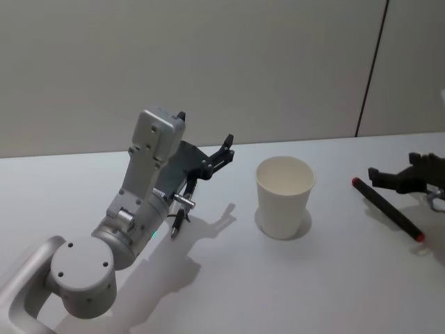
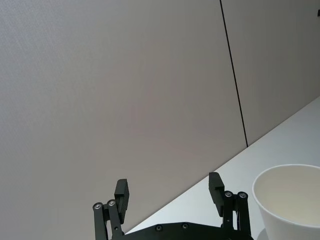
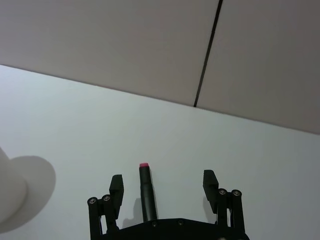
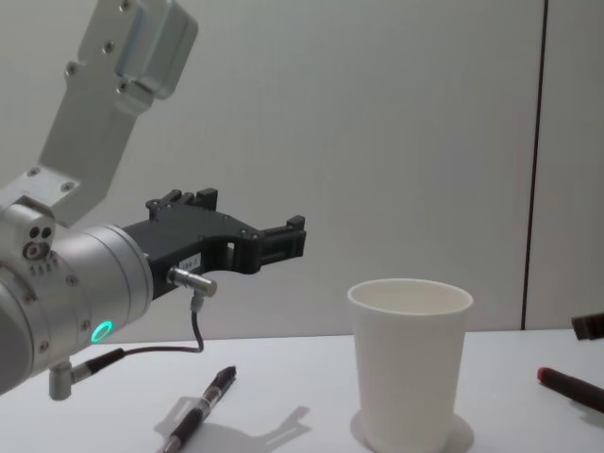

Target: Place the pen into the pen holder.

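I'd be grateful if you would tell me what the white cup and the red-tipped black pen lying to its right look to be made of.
The white cup looks like thin paper, matte white: rolled rim, tapered wall, no gloss. The red-tipped pen seems plastic, with a smooth dull black barrel and red ends, though that is uncertain.
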